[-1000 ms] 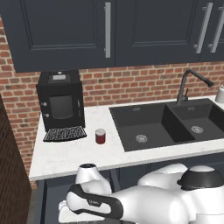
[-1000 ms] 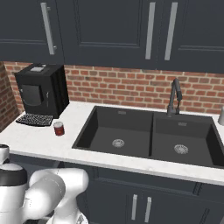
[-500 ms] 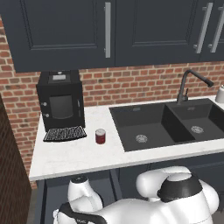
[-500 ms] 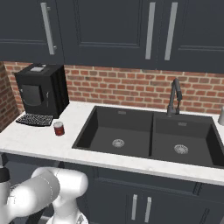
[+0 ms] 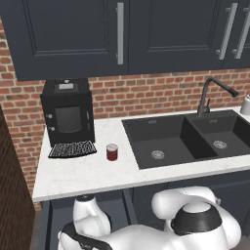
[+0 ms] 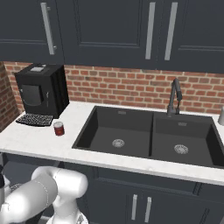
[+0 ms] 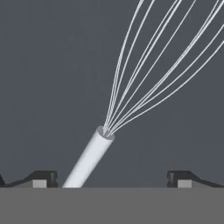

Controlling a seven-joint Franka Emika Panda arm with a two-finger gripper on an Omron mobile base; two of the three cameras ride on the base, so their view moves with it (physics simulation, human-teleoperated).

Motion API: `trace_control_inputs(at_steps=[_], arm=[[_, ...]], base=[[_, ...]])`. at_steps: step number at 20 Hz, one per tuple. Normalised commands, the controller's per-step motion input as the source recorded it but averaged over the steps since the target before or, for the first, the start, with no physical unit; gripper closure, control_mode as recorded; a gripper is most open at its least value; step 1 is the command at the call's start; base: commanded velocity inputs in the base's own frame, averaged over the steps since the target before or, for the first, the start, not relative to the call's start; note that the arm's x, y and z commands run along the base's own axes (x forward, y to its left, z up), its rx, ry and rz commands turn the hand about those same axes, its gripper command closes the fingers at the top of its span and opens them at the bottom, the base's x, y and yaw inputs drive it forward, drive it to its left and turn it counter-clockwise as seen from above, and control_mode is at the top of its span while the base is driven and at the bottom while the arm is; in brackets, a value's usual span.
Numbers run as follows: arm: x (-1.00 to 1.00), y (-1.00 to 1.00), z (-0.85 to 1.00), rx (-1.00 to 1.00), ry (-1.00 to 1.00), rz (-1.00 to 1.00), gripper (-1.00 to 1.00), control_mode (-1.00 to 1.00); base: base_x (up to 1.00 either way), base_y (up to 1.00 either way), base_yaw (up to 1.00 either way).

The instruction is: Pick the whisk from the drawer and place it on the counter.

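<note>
In the hand view the whisk lies close below on the dark grey floor of the drawer (image 7: 48,65). Its white handle (image 7: 89,159) runs down between my fingertips, nearer the left one, and its silvery wires (image 7: 148,83) fan out toward the top right. My gripper (image 7: 111,180) is open, with both dark fingertips (image 7: 43,178) apart from the handle. The white counter (image 5: 83,176) (image 6: 35,140) runs above the spot where my arm reaches down at the lower left.
On the counter stand a black coffee machine (image 5: 68,114) (image 6: 41,89) with its drip tray (image 5: 72,149), and a small red can (image 5: 112,152) (image 6: 58,128). To the right sit the black double sink (image 5: 161,141) (image 6: 131,135) and its faucet (image 5: 210,93). Dark upper cabinets hang above.
My arm has sunk lower below the counter's edge and shifted a little left. Nothing on the counter has moved.
</note>
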Motion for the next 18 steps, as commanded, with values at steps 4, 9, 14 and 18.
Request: trace_control_inputs(at_steps=[4,9,14,18], arm=[[0.0,-0.03,-0.11,0.0,0.0,0.0,-1.0,-1.0],[0.05,0.0,-0.31,0.0,-0.01,0.0,-1.0,-1.0],[0.17,0.0,-0.21,0.0,-0.01,0.0,-1.0,-1.0],[0.05,-0.01,-0.04,0.0,0.0,0.0,-1.0,-1.0]], base=[[0.0,0.0,0.0],[0.0,0.0,0.0],[0.0,0.0,0.0],[0.0,0.0,0.0]])
